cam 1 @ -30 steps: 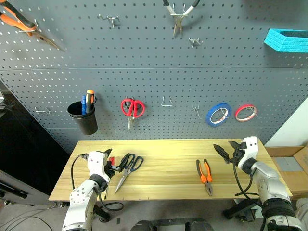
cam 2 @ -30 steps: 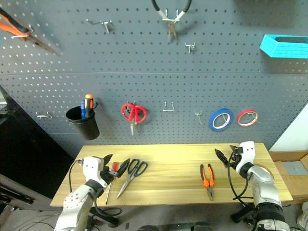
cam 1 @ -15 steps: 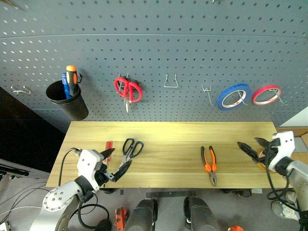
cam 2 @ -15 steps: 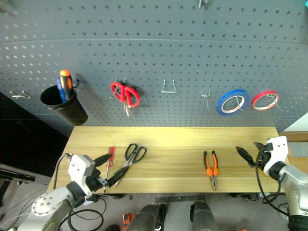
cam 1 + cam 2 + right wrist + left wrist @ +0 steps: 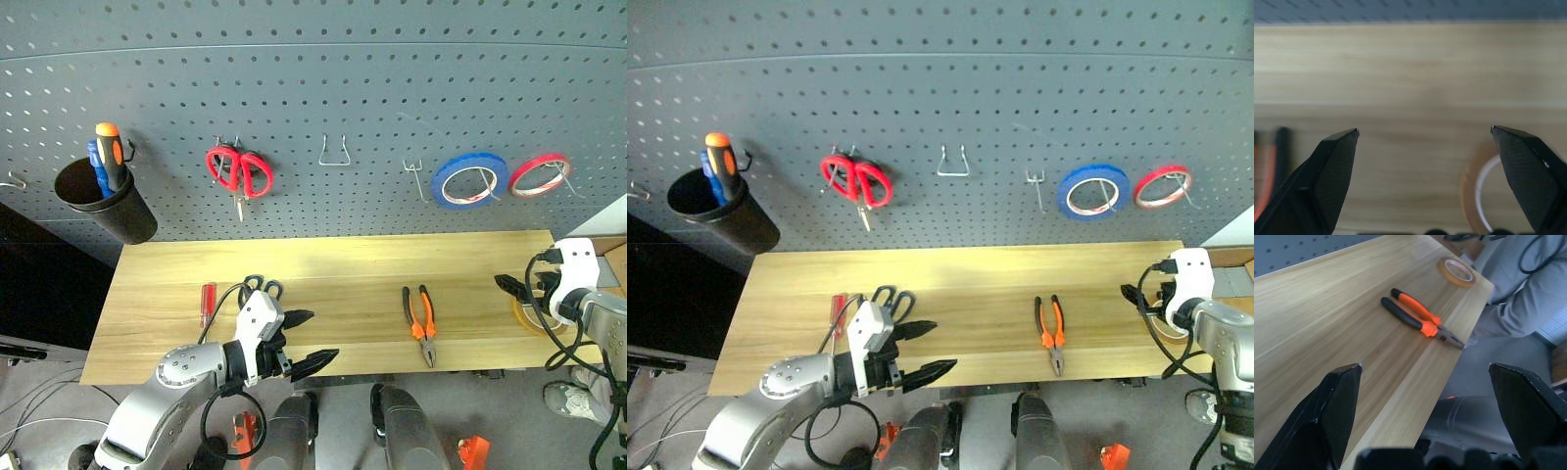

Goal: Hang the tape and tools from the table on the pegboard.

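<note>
Along the worktop (image 5: 333,264) lie the pliers (image 5: 418,323) mid-right, the scissors (image 5: 257,287) partly behind the left gripper (image 5: 306,340), and the tape (image 5: 1456,271) under the right gripper (image 5: 511,286). Both jaws gape empty. Pegboard (image 5: 313,98) hooks wait above.

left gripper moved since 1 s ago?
Yes. The left gripper has swung toward the orange pliers; it was left of the black-handled scissors, now it's right of them, open and empty.
</note>
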Controlling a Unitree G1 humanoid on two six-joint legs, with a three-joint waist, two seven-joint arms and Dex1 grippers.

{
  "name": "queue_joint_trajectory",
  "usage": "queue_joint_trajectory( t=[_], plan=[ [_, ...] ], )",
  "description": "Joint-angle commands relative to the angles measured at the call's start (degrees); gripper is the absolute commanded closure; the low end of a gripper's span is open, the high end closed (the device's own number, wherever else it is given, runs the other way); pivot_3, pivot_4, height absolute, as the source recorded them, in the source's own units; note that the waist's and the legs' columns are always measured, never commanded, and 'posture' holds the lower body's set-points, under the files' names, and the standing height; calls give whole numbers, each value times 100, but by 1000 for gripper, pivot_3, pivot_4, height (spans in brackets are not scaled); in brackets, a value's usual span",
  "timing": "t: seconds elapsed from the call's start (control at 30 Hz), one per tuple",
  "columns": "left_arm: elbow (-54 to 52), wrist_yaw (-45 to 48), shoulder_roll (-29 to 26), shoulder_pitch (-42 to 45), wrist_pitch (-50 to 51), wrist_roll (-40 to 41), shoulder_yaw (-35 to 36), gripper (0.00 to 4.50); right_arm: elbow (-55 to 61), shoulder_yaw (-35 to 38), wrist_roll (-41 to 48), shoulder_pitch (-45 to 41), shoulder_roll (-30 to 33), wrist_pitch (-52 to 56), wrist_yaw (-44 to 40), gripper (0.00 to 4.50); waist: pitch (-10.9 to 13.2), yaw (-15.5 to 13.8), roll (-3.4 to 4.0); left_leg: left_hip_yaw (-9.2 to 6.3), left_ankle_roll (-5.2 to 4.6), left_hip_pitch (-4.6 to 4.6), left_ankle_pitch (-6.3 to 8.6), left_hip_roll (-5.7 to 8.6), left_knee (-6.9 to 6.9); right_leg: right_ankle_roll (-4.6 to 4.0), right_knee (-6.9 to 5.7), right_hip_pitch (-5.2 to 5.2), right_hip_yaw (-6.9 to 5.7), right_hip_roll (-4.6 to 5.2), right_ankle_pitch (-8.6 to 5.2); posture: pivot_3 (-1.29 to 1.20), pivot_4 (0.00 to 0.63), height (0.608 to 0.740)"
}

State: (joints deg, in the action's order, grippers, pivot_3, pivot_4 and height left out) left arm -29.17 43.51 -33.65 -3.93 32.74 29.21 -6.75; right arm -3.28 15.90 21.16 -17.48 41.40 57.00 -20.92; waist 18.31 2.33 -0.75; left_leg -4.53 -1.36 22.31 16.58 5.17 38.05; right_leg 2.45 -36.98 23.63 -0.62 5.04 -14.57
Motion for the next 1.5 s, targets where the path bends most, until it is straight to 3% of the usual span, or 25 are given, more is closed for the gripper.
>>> queue_joint_trajectory(
  t=[0.03,0.13,0.43,0.73,1.2,1.5],
  plan=[
    [-394,123,-141,-118,88,202,96,80,-661,-208,-356,-483,272,890,319,0,2,7,-2,2,0,13,0,1,5,0,0,11,0,0,0,-89,384,740],
    [-533,127,-211,-130,185,336,250,80,-1213,-213,-379,-837,336,865,159,0,15,1,-4,2,1,53,-1,1,11,0,-2,48,-1,1,1,-85,390,740],
    [-695,123,-433,-27,234,526,604,80,-3008,190,-408,-2009,186,988,268,0,111,0,-13,6,0,56,-2,1,14,2,-4,48,-3,1,3,-75,399,740],
    [-929,-8,-501,-163,360,646,786,80,-3527,168,-527,-2238,47,864,438,0,171,-14,-12,13,0,63,-2,1,14,3,4,50,-1,3,3,-62,413,740],
    [-1122,-172,-611,-99,483,753,980,80,-4369,826,-365,-2876,-152,1074,1089,0,260,-43,-18,12,3,65,-3,0,14,4,3,52,-5,2,4,-50,414,740],
    [-1166,-313,-600,-15,444,717,996,80,-4602,1061,-482,-3051,-253,846,1835,0,264,-45,-19,13,3,64,-4,0,14,4,1,52,-5,2,4,-51,414,740]
  ],
)
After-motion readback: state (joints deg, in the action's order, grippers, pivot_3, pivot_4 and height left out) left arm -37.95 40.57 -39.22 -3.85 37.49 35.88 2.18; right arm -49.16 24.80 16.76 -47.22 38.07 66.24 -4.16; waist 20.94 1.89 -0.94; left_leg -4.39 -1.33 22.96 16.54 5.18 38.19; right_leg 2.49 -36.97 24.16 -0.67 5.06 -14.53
